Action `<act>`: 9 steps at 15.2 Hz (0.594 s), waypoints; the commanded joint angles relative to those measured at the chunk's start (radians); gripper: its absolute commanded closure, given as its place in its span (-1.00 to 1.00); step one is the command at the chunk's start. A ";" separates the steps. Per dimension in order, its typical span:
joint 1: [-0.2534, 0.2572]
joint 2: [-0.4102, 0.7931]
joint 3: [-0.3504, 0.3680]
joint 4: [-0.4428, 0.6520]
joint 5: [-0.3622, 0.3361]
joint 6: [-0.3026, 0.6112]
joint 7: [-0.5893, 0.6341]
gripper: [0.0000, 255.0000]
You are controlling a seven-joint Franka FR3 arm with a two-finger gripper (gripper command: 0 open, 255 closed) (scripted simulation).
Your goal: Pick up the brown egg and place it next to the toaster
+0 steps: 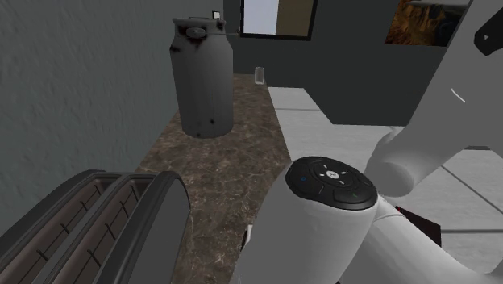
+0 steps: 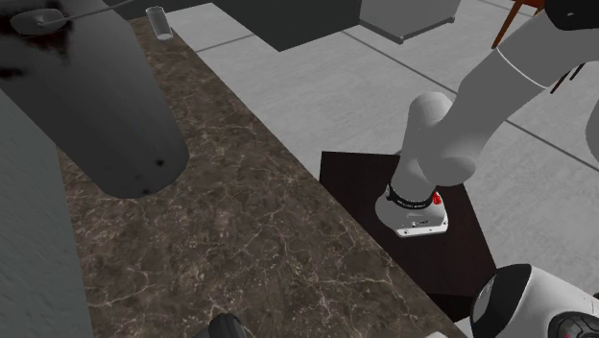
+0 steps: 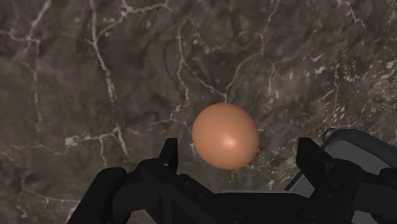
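Step in hand: closing in for the grasp, egg not held yet. End effector is wide open with nothing in it. Its fingers stand either side of the brown egg, with no contact that I can see. Egg sits on the dark marbled table, near a corner of the toaster, which shows just past the finger on that side. No table edge shows around the egg, so I can't tie it to one. In the shoulder view the toaster stands at the table's near end, well apart from the grey can further along. The arm drops in beside the toaster, so the egg is probably at that near end too. To do it well: egg is off-centre in the gap, closer to the finger away from the toaster, so shift the end effector that way first. That should also give the other finger more room off the toaster corner. Then descend until the pads bracket the egg's widest part and close slowly; my guess is a smooth round shell slips out if pinched high or low. Orientation: the outline reads almost circular from the wrist view, so I can't tell which end is the pointed one or where the long axis runs. It may be foreshortened along the camera's line. If so, closing across it meets the short axis, which suits the grasp.
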 commanded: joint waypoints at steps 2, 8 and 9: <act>0.148 -0.067 -0.174 -0.004 0.016 -0.098 -0.014 -1.00; 0.146 -0.068 -0.173 -0.004 0.018 -0.099 -0.015 -1.00; 0.146 -0.068 -0.173 -0.004 0.018 -0.099 -0.015 -1.00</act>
